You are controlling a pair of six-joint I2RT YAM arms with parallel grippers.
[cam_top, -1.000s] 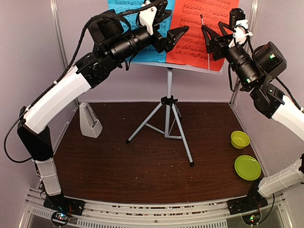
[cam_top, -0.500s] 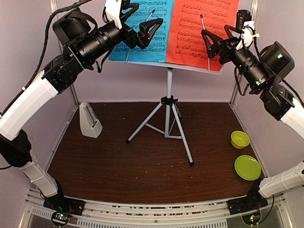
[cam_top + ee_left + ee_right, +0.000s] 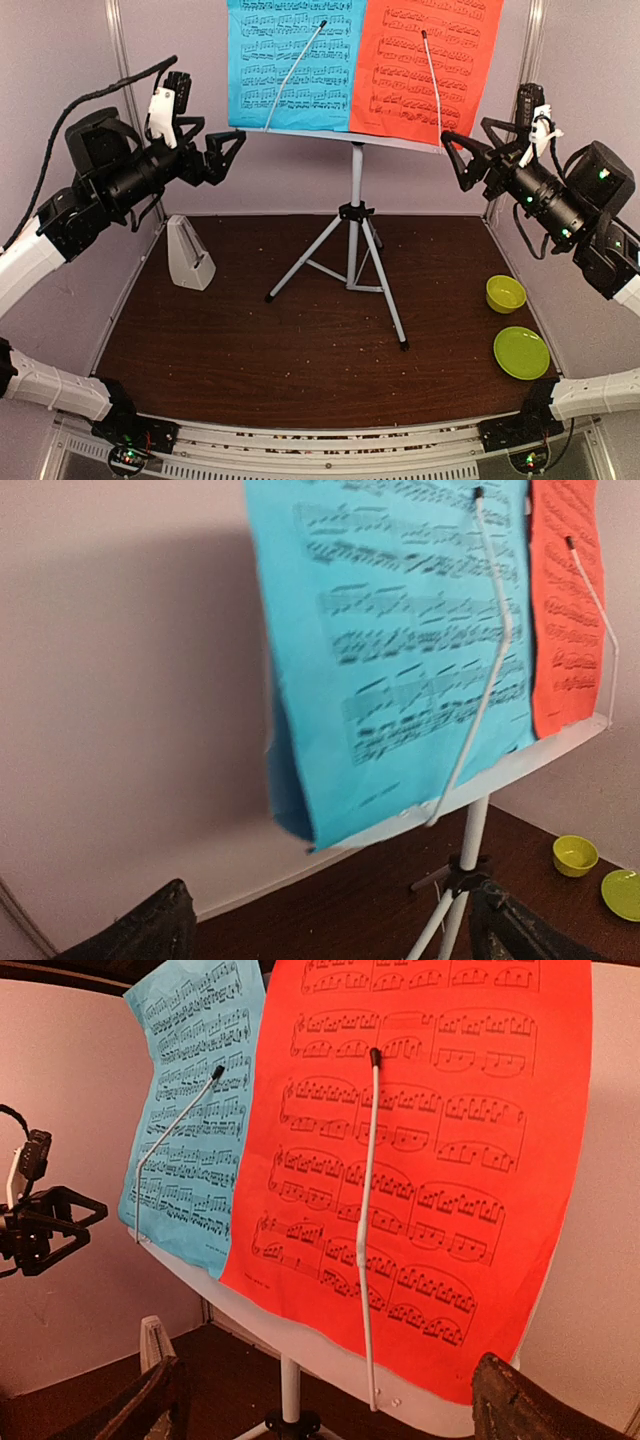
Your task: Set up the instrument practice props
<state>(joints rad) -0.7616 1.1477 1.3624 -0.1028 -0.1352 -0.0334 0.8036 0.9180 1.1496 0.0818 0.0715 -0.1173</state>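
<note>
The white music stand (image 3: 355, 215) stands on tripod legs at the back middle of the brown table. A blue music sheet (image 3: 290, 65) and a red-orange music sheet (image 3: 428, 65) rest side by side on its desk, each under a thin white retaining wire. The white pyramid metronome (image 3: 188, 254) stands at the back left. My left gripper (image 3: 213, 157) is open and empty, left of the blue sheet (image 3: 400, 650). My right gripper (image 3: 472, 160) is open and empty, right of the red-orange sheet (image 3: 420, 1150). Both are clear of the stand.
A yellow-green bowl (image 3: 505, 293) and a yellow-green plate (image 3: 521, 352) sit at the right side of the table. Pale walls with metal posts enclose the back and sides. Small crumbs dot the tabletop.
Both grippers have drawn back from the sheets, the left one down and to the left, the right one down and to the right. The sheets stay on the stand.
</note>
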